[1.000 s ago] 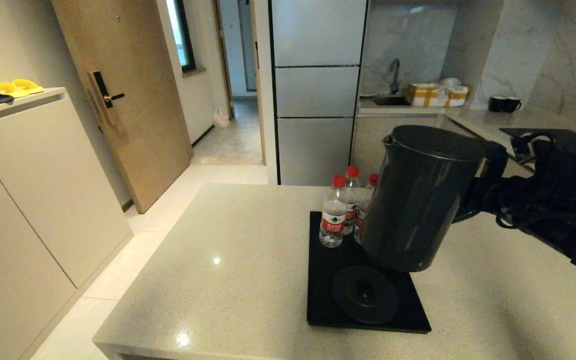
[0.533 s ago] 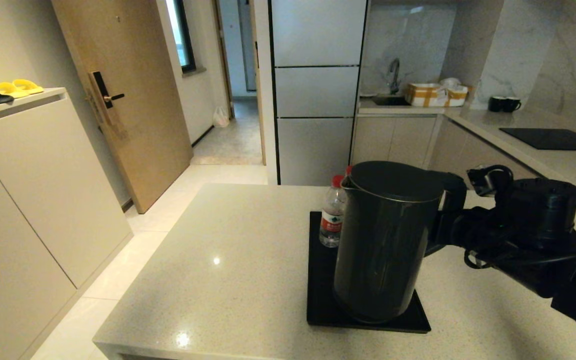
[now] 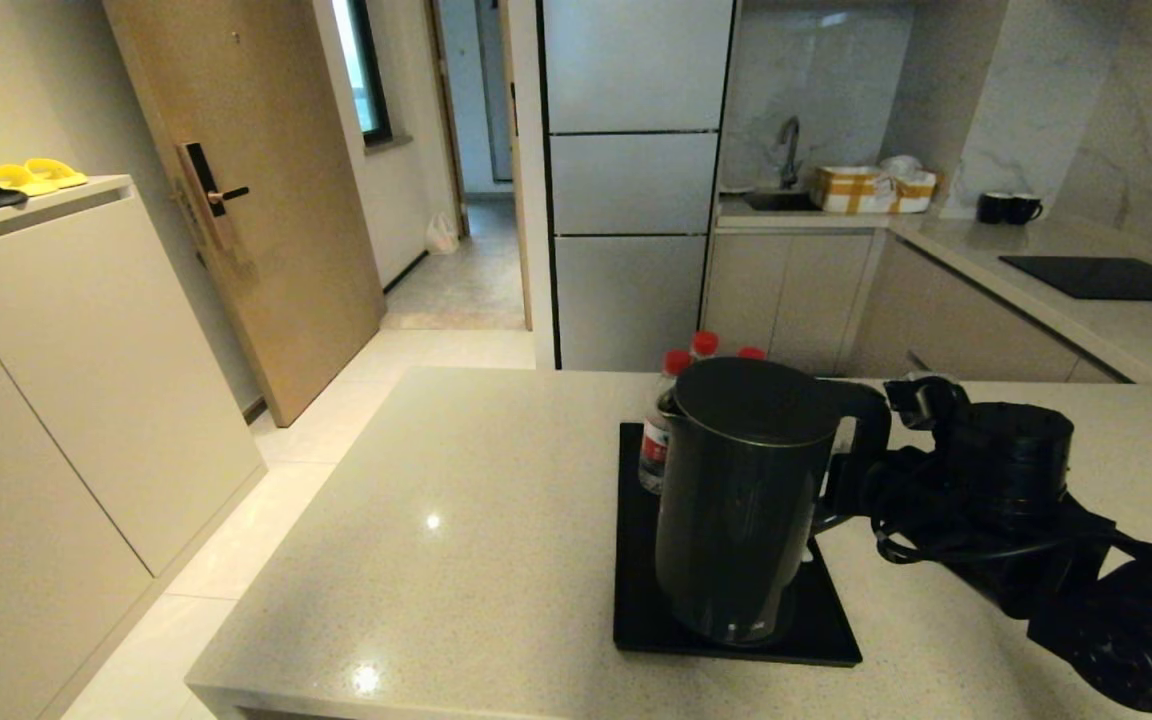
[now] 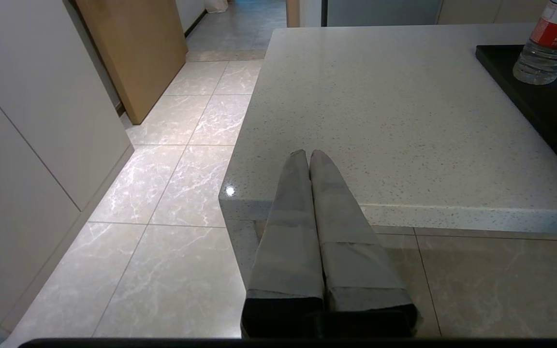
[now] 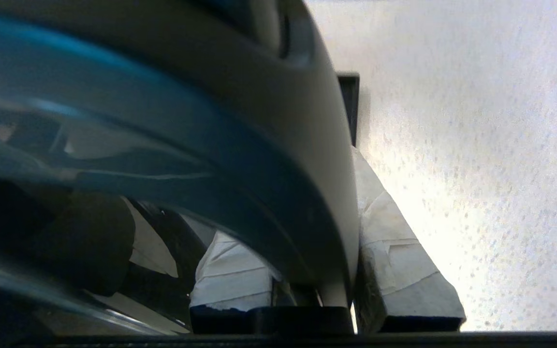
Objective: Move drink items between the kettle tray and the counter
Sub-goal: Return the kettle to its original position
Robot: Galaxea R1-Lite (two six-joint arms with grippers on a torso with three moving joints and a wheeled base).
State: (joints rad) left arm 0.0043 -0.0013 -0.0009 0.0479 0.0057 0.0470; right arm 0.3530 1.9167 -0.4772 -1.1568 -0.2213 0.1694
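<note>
The kettle (image 3: 736, 500) is held upright over the kettle tray (image 3: 641, 625), just above its base and not yet seated, with its handle (image 3: 861, 430) pointing toward the right gripper (image 3: 841, 480). That gripper's fingers (image 5: 394, 251) are clamped on either side of the handle. The left gripper (image 4: 307, 159), pressed closed and empty, hangs near the counter (image 3: 476, 520) edge.
</note>
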